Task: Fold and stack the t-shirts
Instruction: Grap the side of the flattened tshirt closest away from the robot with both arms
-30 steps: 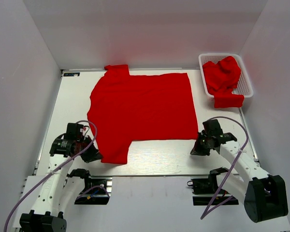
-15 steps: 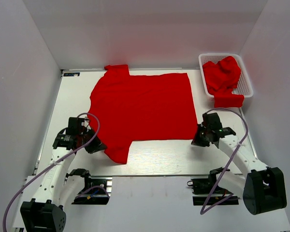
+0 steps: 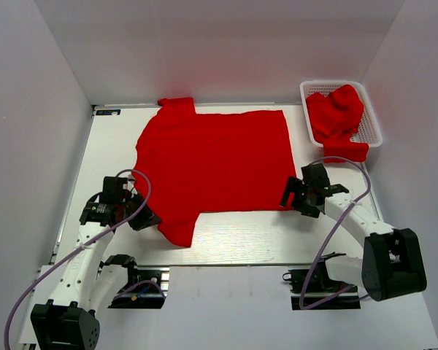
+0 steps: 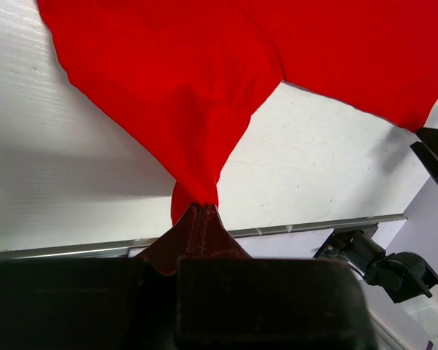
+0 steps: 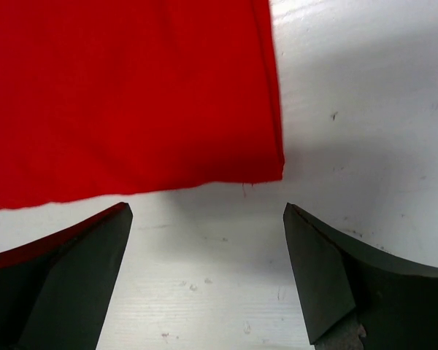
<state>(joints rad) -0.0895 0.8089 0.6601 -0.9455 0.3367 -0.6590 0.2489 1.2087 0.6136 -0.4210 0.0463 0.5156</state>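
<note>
Right gripper (image 5: 204, 211) is moving in on the flat t-shirt (image 3: 215, 160), jaws spread just short of its near corner on the basket (image 3: 372, 120) side. Left gripper (image 4: 201, 213) is still pinching the sleeve (image 3: 177, 227) farthest from the basket, so the two-handed fold is getting close.

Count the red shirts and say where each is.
2. A flat shirt lies spread on the table; a crumpled shirt fills the basket, spilling over its near rim. More may be hidden under it.

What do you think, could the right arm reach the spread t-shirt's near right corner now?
Probably yes: the right tool is open just short of the corner of the spread t-shirt, only bare table between.
</note>
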